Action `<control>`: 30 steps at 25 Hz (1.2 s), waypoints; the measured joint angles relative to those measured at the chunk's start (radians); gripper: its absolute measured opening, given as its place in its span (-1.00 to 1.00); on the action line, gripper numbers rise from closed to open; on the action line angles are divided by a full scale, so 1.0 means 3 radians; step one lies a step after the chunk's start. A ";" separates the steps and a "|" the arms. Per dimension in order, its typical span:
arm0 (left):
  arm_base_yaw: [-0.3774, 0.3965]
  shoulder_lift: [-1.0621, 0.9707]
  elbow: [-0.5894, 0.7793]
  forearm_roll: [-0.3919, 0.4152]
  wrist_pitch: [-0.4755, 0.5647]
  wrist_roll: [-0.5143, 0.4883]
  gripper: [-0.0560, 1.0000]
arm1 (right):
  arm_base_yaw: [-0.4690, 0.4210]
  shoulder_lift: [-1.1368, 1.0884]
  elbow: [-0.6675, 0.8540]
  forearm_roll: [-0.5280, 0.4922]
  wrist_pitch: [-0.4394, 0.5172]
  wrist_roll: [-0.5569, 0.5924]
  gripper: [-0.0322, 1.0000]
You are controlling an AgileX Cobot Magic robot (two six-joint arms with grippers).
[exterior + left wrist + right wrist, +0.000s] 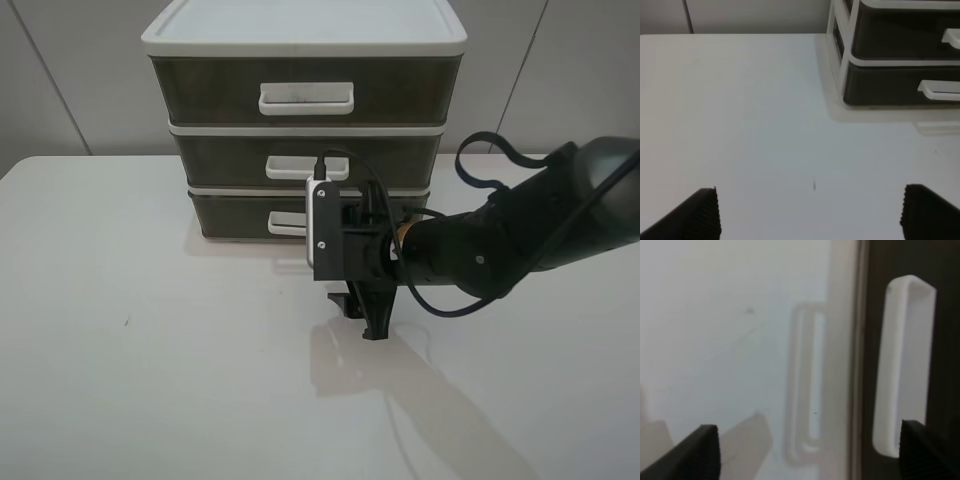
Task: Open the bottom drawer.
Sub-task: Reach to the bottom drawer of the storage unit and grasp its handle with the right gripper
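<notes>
The bottom drawer is the lowest smoky-brown tier of the three-drawer cabinet and sits flush with the cabinet front. Its white loop handle is partly hidden behind my right wrist camera mount. My right gripper is rolled sideways just in front of the drawer, low over the table, open and empty. In the right wrist view the handle stands close ahead of the gripper, with one fingertip near the handle's end. My left gripper is open and empty over bare table, well short of the drawer.
The cabinet stands at the back middle of the white table, with its middle drawer and taller top drawer shut. A grey wall is behind. The left arm is out of the exterior high view.
</notes>
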 joint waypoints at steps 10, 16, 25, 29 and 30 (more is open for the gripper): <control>0.0000 0.0000 0.0000 0.0000 0.0000 0.0000 0.52 | 0.0258 0.0511 0.0000 0.1115 -0.1032 -0.1029 0.45; 0.0000 0.0000 0.0000 0.0000 0.0000 0.0000 0.52 | 0.0221 0.0521 -0.0133 0.1154 -0.0857 -0.1075 0.45; 0.0000 0.0000 0.0000 0.0000 0.0000 0.0000 0.52 | 0.0194 0.0569 -0.0240 0.1154 -0.0778 -0.1090 0.45; 0.0000 0.0000 0.0000 0.0000 0.0000 0.0000 0.52 | 0.0194 0.0697 -0.0240 0.1154 -0.0867 -0.1093 0.45; 0.0000 0.0000 0.0000 0.0000 0.0000 0.0000 0.52 | 0.0194 0.0717 -0.0240 0.1154 -0.0906 -0.1097 0.45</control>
